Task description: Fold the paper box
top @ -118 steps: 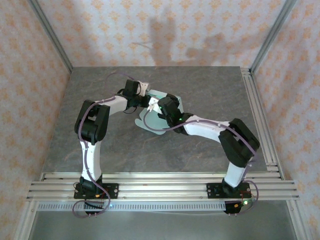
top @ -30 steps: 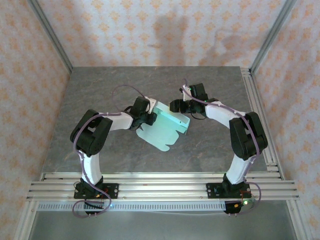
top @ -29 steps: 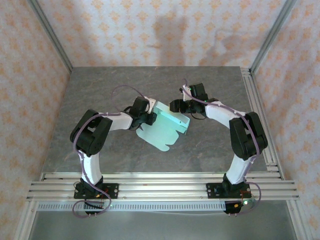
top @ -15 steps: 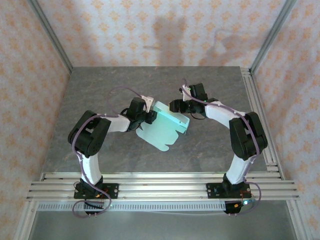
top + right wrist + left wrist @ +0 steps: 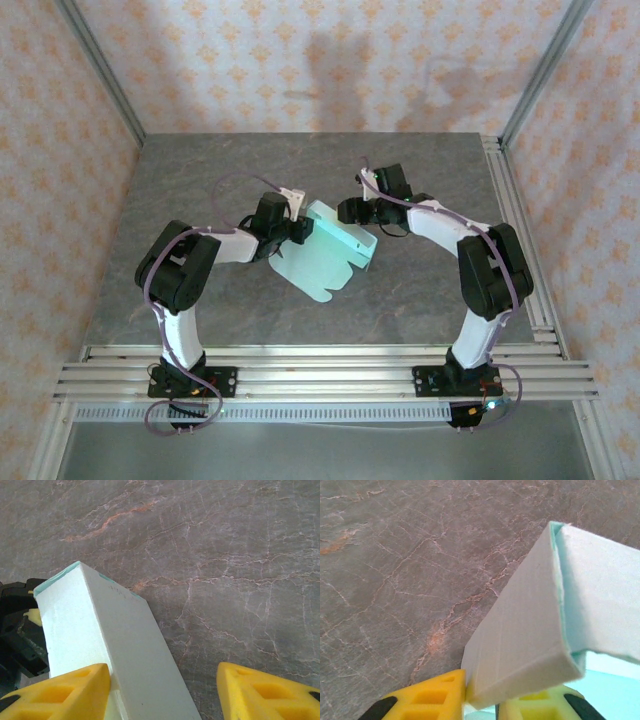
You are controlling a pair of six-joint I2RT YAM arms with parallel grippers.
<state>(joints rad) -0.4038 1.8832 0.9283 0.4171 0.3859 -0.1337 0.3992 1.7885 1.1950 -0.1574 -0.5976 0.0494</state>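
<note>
Mint card: one box (image 5: 335, 247), half-formed, sits mid-desk (image 5: 420, 300). Its raised sleeve runs from far-left to near-right, with a flat flap spread toward the near edge. The left pincer (image 5: 297, 224) is clamped on the sleeve's left end. The right pincer (image 5: 346, 211), jaws spread wide, stands just beside the far wall and looks free to press the next crease. Two pincers, one box.

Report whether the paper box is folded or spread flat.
Partly folded: the paper box has a panel creased up into a ridge, while its scalloped flap lies flat on the table.
</note>
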